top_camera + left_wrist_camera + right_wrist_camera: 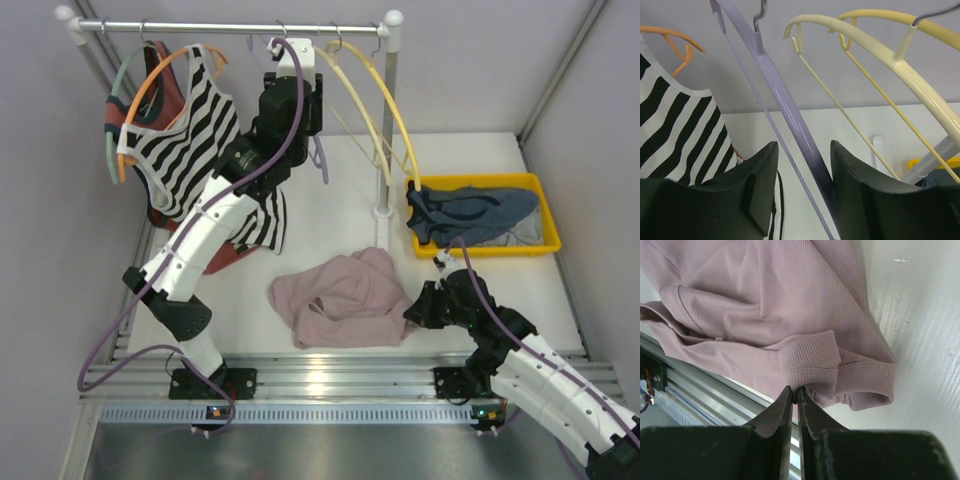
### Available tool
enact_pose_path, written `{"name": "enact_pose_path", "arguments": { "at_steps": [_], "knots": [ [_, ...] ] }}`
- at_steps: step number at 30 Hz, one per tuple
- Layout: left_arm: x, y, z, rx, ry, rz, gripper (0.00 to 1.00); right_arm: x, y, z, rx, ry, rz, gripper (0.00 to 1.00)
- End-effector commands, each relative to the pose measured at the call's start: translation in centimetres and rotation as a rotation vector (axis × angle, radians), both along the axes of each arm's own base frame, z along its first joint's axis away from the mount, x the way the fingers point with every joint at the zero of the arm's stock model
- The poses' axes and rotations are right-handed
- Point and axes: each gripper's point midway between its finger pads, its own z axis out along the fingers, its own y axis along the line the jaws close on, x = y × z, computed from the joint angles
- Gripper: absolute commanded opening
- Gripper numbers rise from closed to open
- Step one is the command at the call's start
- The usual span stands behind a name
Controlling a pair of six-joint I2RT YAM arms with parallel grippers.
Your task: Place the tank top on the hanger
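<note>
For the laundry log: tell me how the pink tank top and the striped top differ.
The tank top is plain pink; the striped top is black-and-white. The tank top lies crumpled on the table; the striped top hangs from an orange hanger. Both are fabric tops.

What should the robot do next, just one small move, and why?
Probably close the left gripper on the lavender hanger: its fingers are apart with the hanger's arm running between them, not yet clamped. The right gripper already looks pinched shut on a folded edge of the tank top, so securing the hanger seems the missing step.
</note>
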Motion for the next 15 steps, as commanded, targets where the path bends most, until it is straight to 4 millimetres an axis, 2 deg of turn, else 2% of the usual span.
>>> {"name": "enact_pose_path", "arguments": {
  "at_steps": [1,15],
  "knots": [
    [-1.4,1.4,1.4,-0.019,-0.014,0.007,0.51,0.8,0.0,0.8,0.006,-0.043,-0.007,0.07],
    [-3.5,4.3,2.2,0.031,-0.015,0.044,0.42,0.8,0.2,0.3,0.011,-0.04,-0.001,0.07]
  ]
}}
